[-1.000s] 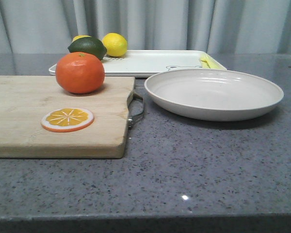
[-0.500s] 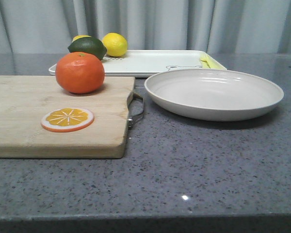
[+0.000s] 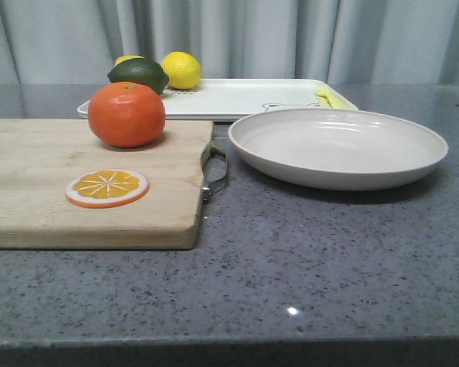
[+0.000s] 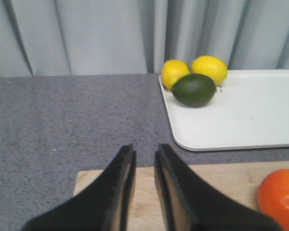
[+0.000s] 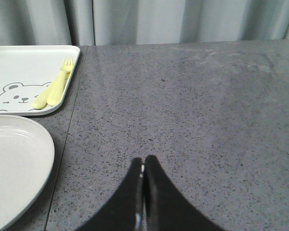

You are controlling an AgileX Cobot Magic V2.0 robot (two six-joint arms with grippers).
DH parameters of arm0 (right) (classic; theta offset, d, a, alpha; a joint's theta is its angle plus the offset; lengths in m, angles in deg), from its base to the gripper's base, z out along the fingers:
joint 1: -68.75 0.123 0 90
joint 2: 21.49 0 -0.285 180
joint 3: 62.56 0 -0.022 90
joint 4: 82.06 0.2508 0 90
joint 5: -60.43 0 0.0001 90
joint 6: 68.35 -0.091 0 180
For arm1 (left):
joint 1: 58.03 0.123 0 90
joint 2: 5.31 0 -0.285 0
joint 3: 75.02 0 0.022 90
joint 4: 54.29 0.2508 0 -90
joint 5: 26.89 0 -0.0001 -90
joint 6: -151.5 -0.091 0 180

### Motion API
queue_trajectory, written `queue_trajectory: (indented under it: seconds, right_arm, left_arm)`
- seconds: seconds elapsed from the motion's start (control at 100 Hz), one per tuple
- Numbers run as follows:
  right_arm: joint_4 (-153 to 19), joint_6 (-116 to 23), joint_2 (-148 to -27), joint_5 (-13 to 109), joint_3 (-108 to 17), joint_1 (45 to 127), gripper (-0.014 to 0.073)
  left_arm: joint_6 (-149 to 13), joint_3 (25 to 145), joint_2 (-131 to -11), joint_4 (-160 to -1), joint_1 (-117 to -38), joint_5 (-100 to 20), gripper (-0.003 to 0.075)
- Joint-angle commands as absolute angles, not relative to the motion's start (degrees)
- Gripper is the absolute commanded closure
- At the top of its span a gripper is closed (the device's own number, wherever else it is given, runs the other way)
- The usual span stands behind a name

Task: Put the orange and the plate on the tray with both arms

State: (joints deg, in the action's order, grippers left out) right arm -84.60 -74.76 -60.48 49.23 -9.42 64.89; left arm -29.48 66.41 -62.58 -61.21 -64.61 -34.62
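Nothing of the task is done yet, as far as you can judge: the orange (image 3: 127, 115) sits on the wooden cutting board (image 3: 30, 191), beside the orange slice (image 3: 107, 188), and the plate (image 3: 338, 147) rests on the grey table (image 3: 329, 260) just in front of the tray (image 3: 237, 98), not on it. Both things are left for you to lift and carry to the tray. The tray already holds a lime (image 3: 138, 75) and two lemons (image 3: 181, 69) at its left end and a pale yellow fork and spoon (image 5: 52, 91) at its right end, so you have the bare middle to aim for. The front view shows neither arm at all; only the wrist views do. In the left wrist view your left pincer (image 4: 143, 154) hangs over the board's far edge with its jaws narrowly parted and empty, the orange off to one side of it. In the right wrist view your right pincer (image 5: 143, 166) has its tips pressed together, holding nothing, over bare table beside the plate's rim. That view also shows the bear drawing (image 5: 14, 94) plainly, which the front view barely catches.
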Motion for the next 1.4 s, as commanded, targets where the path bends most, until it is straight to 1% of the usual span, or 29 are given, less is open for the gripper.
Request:
queue_trajectory:
  seconds: [0.0,0.05,0.1,0.15,0.2,0.42,0.56,0.69,0.89,1.16,1.39]
  right_arm:
    - [-84.73,-74.43,-60.93,53.5,-11.27,64.62,0.066]
    - [-84.73,-74.43,-60.93,53.55,-11.27,64.62,0.066]
    - [-84.73,-74.43,-60.93,53.55,-11.27,64.62,0.066]
    - [-84.73,-74.43,-60.93,53.55,-11.27,64.62,0.066]
    - [-84.73,-74.43,-60.93,53.55,-11.27,64.62,0.066]
    - [-84.73,-74.43,-60.93,53.56,-11.27,64.62,0.066]
    - [-84.73,-74.43,-61.01,53.56,-11.27,64.62,0.066]
    - [-84.73,-74.43,-61.21,53.56,-11.27,64.62,0.066]
    - [-84.73,-74.43,-61.21,53.56,-11.27,64.62,0.066]
    - [-84.73,-74.43,-61.21,53.56,-11.27,64.62,0.066]
    - [-84.73,-74.43,-61.21,53.56,-11.27,64.62,0.066]
  left_arm:
    - [-29.35,70.67,-65.73,-61.6,-67.62,-32.22,0.0411]
    - [-29.35,71.93,-67.58,-61.72,-69.39,-32.32,0.0297]
    - [-29.35,73.21,-69.34,-62.17,-71.15,-32.45,0.0217]
    - [-29.35,74.94,-71.1,-63.01,-72.74,-33.4,0.0164]
    - [-29.35,76.68,-72.93,-63.41,-74.43,-35.4,0.0139]
    - [-29.35,84.34,-81.26,-64.65,-80.09,-42.34,0.0138]
    - [-29.35,89.72,-86.75,-65.95,-82.81,-47.86,0.0156]
    - [-29.35,95.06,-91.76,-66.65,-83.92,-54.06,0.0164]
    - [-29.35,101.56,-98.06,-66.75,-84.04,-60.5,0.0164]
    - [-29.35,104.84,-102.38,-67.21,-84.04,-64.61,0.0164]
    - [-29.35,104.84,-104.9,-67.21,-84.04,-64.61,0.0164]
